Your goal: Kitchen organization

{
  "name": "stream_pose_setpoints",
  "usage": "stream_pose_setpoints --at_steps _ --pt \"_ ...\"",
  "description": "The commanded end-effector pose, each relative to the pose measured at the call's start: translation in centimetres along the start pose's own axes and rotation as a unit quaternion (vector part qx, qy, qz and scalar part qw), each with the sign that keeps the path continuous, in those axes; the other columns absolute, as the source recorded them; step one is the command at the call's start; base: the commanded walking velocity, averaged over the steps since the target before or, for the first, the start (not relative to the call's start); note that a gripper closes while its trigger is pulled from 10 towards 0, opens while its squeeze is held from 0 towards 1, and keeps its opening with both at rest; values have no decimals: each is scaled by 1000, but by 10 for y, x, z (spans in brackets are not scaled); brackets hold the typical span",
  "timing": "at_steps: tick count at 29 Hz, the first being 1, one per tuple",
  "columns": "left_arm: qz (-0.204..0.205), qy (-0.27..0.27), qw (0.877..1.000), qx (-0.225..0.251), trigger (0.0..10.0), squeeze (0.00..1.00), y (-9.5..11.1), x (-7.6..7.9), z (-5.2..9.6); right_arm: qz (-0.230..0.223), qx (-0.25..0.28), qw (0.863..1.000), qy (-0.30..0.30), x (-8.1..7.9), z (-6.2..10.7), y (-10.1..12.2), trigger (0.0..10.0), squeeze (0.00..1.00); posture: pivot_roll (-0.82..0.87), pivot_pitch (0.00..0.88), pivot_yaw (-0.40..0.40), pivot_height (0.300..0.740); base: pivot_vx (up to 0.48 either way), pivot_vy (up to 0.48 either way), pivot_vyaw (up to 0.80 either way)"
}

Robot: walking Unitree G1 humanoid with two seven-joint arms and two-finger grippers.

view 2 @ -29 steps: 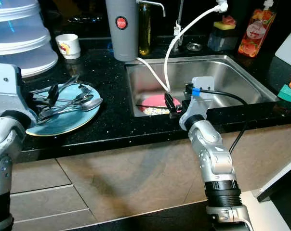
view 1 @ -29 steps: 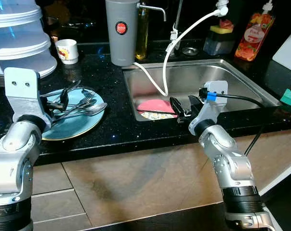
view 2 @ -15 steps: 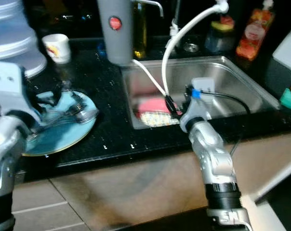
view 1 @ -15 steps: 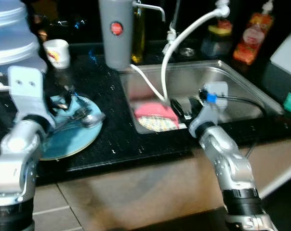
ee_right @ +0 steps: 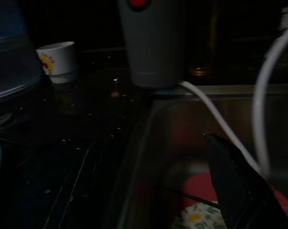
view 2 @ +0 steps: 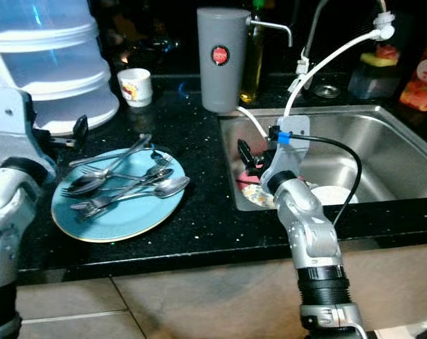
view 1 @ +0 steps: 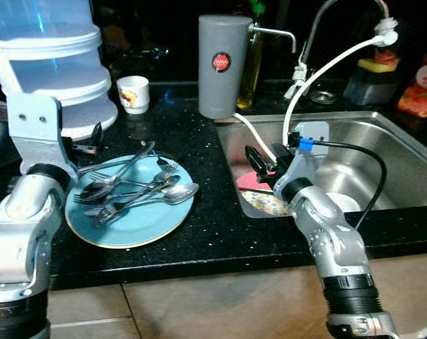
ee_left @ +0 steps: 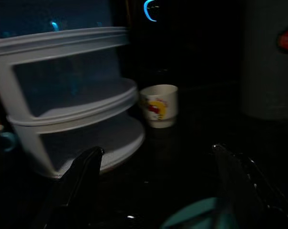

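Note:
A light blue plate (view 1: 139,229) lies on the black counter with several spoons and forks (view 1: 132,191) piled across it. My left gripper (view 1: 90,141) hovers at the plate's far left edge, open and holding nothing; its two fingers (ee_left: 82,176) are spread wide. My right gripper (view 1: 265,157) hangs over the left end of the steel sink (view 1: 383,152), open and empty, both fingers (ee_right: 232,183) in sight. Below it in the sink lie a pink plate (view 1: 249,181), a floral dish (view 1: 266,205) and a white bowl (view 1: 338,205).
Stacked white containers (view 1: 51,63) stand at the back left, with a small white cup (view 1: 133,93) beside them. A grey canister (view 1: 224,67) and an oil bottle (view 1: 253,60) stand behind the sink's left corner. A white hose (view 1: 326,70) loops into the sink. A red bottle (view 1: 420,88) is far right.
The camera has swung left, so counter and sink sit further right in the picture. My right gripper now stands by the sink's left end instead of its front rim.

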State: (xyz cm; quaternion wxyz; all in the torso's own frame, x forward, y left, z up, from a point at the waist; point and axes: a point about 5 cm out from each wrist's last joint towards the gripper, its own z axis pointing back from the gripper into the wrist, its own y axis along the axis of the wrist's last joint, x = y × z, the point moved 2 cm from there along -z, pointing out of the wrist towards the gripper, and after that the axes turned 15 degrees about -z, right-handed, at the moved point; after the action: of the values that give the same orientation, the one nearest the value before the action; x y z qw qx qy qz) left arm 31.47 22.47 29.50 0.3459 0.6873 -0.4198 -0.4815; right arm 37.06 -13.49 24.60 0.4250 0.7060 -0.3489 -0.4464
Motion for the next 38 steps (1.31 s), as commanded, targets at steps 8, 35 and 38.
stream_pose_setpoints --at_steps 8,35,38 --pt "6 -6 1000 -22 10000 0 -3 8 4 34 -23 999 10 1 0 -5 10000 0 24 89 -14 740 0 0 100" --pt "30 13 999 -44 10000 0 -7 1 4 24 -20 1000 0 4 -1 -4 10000 0 13 90 -23 740 0 -124 237" --pt "27 15 999 -45 10000 0 -7 0 4 25 -20 999 0 4 -1 -3 10000 0 14 91 -24 740 0 0 0"
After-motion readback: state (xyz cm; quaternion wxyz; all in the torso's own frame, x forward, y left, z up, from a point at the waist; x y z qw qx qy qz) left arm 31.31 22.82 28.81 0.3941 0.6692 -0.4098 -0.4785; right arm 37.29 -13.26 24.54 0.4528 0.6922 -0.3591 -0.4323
